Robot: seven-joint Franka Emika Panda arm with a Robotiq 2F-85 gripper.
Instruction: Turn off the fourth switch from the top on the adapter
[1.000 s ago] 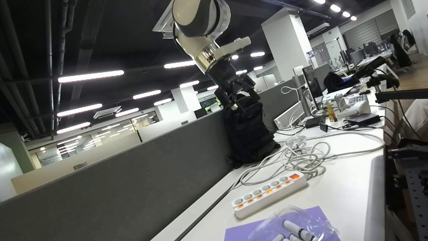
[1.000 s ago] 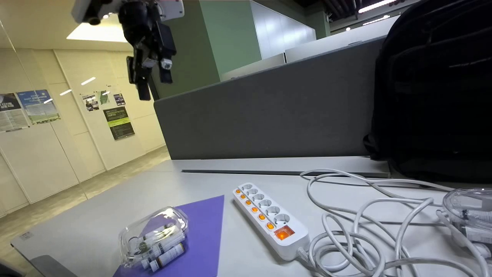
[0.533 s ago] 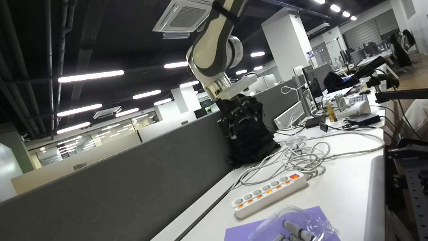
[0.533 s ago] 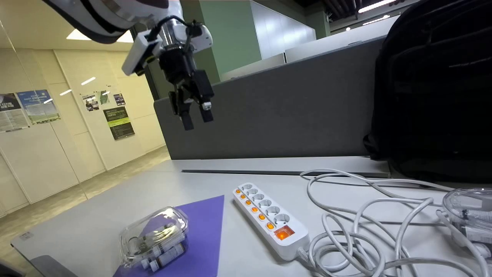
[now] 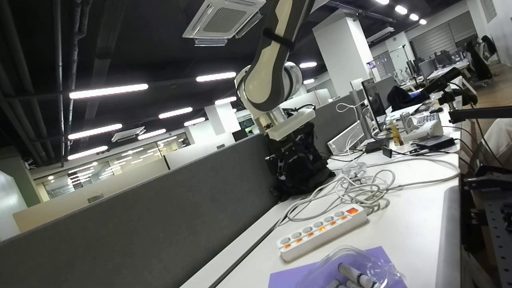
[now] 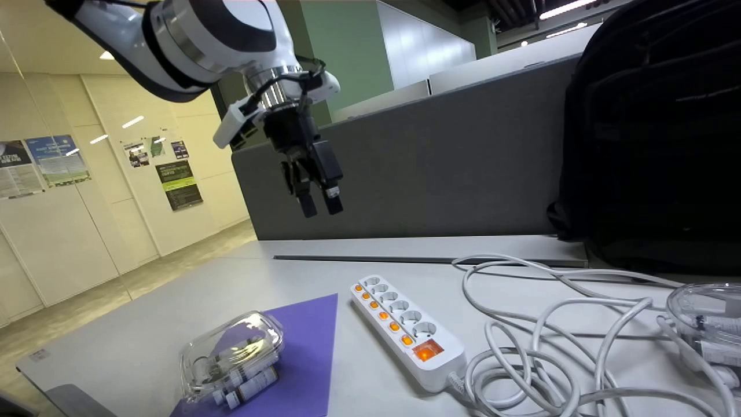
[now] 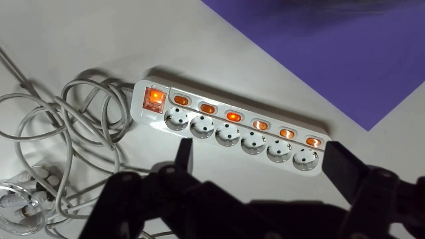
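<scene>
The adapter is a long white power strip lying on the white desk, in the wrist view (image 7: pixel 229 134) and both exterior views (image 5: pixel 324 237) (image 6: pixel 405 336). A large square red switch (image 7: pixel 155 99) glows at its cord end. Beside the sockets runs a row of small orange switches. The third small one from the cord end, a lit switch (image 7: pixel 233 116), glows brightest; the others look dimmer. My gripper (image 6: pixel 322 209) is open and empty, in the air above the desk, apart from the adapter. In the wrist view its fingertips stand wide apart on the adapter's socket side (image 7: pixel 257 142).
A purple sheet (image 6: pixel 312 347) with a clear box of vials (image 6: pixel 231 359) lies beside the adapter. A tangle of white cables (image 7: pixel 66 129) lies at its cord end, near another clear container (image 6: pixel 709 324). A black backpack (image 6: pixel 660 145) leans by the grey partition (image 6: pixel 417 174).
The arm has come down and to the right in an exterior view, and the gripper is lower and closer to the adapter. The adapter and the other desk objects have not moved.
</scene>
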